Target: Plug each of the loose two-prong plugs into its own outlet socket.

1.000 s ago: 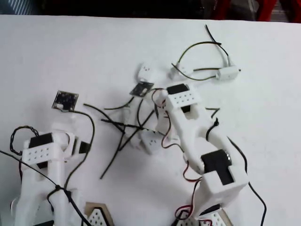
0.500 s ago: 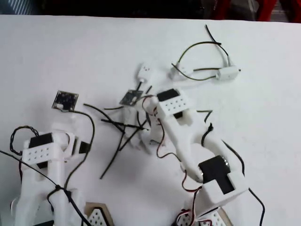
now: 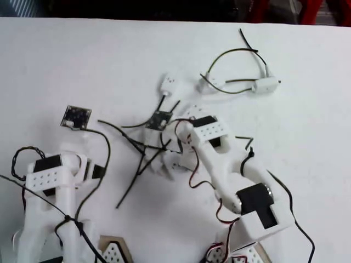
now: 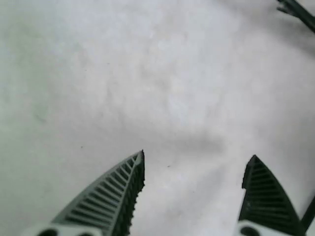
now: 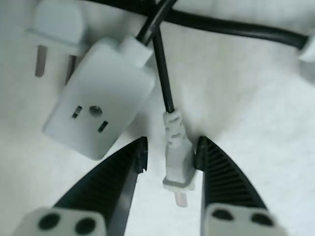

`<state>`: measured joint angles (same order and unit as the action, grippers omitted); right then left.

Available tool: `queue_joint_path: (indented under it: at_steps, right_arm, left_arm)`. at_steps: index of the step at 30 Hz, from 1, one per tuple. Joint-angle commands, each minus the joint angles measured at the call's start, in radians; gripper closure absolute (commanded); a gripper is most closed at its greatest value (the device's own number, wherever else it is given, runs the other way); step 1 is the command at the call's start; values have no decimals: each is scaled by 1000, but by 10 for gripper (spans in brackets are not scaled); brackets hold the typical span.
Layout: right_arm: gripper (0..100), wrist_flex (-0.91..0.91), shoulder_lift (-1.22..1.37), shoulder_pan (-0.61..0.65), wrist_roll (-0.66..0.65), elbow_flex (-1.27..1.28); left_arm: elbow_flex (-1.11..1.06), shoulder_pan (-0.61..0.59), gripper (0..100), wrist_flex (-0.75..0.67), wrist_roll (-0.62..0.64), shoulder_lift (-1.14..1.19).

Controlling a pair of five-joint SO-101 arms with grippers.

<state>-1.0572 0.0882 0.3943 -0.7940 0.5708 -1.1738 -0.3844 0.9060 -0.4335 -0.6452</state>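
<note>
The left gripper [image 4: 197,160] hung at the table's [image 4: 123,73] near-left with its jaws wide apart over bare surface. Toward the middle, the right gripper [image 5: 172,142] had its jaws parted around a white two-prong plug [image 5: 178,164], which touched one finger and stood clear of the other. A white outlet socket [image 5: 98,108] lay just beside it, a second plug [image 5: 54,24] against the socket's far side

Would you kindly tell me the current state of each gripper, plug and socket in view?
left gripper, open above the table.
right gripper, open, straddling the plug.
plug, loose, not inserted.
outlet socket, slots empty.
second plug, loose, prongs bare.
</note>
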Motion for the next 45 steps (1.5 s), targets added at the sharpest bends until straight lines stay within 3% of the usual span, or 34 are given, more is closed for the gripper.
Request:
queue_joint_path:
  at_steps: [1, 4, 10, 15, 45]
  right_arm:
    - [899, 27, 38, -30, -11, 8]
    - [986, 35, 41, -33, -11, 6]
    - [971, -12, -13, -30, -6, 6]
    - [871, -42, -36, -38, -3, 6]
    - [890, -91, -27, -38, 51, -89]
  left_arm:
    - [11, -4, 687, -14, -3, -36]
    - [9, -4, 687, -14, -3, -36]
    - [9, -4, 687, -14, -3, -36]
    - [9, -4, 687, -14, -3, -36]
    - [9, -4, 687, -14, -5, -36]
